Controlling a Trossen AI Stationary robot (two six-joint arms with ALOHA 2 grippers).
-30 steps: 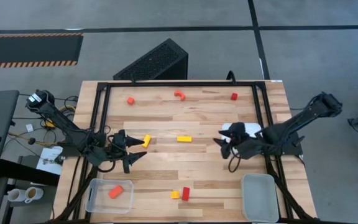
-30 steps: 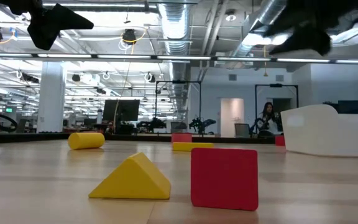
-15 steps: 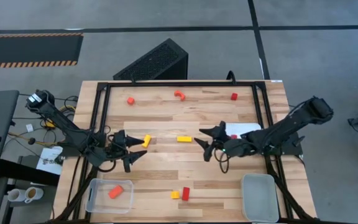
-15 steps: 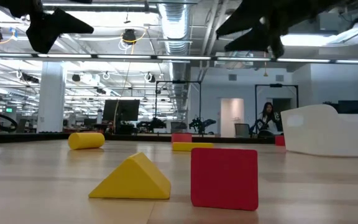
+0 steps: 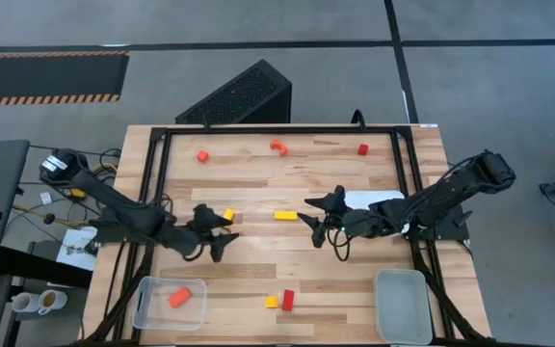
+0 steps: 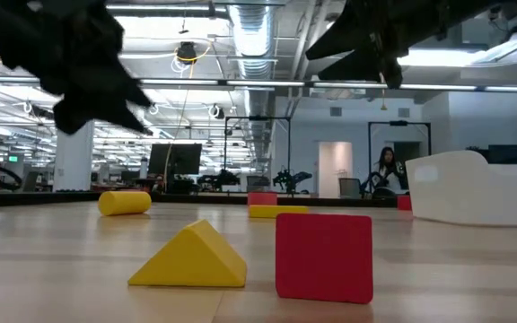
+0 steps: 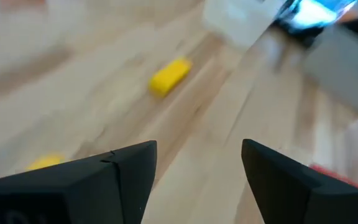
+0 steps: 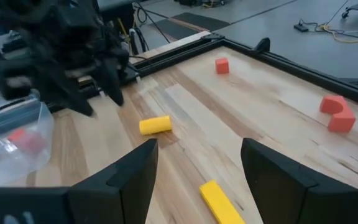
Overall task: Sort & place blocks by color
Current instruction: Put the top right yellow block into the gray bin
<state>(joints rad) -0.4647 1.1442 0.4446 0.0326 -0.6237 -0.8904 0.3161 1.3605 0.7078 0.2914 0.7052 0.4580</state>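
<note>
Sorting has barely begun. One orange block [image 5: 179, 298] lies in the clear plastic tray [image 5: 145, 310]; the white tray [image 5: 402, 306] holds a red one. The yellow bar [image 5: 285, 216], yellow cylinder [image 5: 227, 215], red blocks [image 5: 288, 301] and red arch [image 5: 278, 147] lie loose on the wooden table [image 5: 258, 173]. The left gripper [image 5: 222, 243] and right gripper [image 5: 313, 216] both hover with jaws spread, holding nothing.

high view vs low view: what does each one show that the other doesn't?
Only the high view: the clear tray holding an orange block, the empty tray, the red arch, and which arm is which: left claw, right claw, both open.

Only the low view: the room behind, with a person.

Both: the yellow wedge beside the red cube, the yellow bar and the yellow cylinder.
</note>
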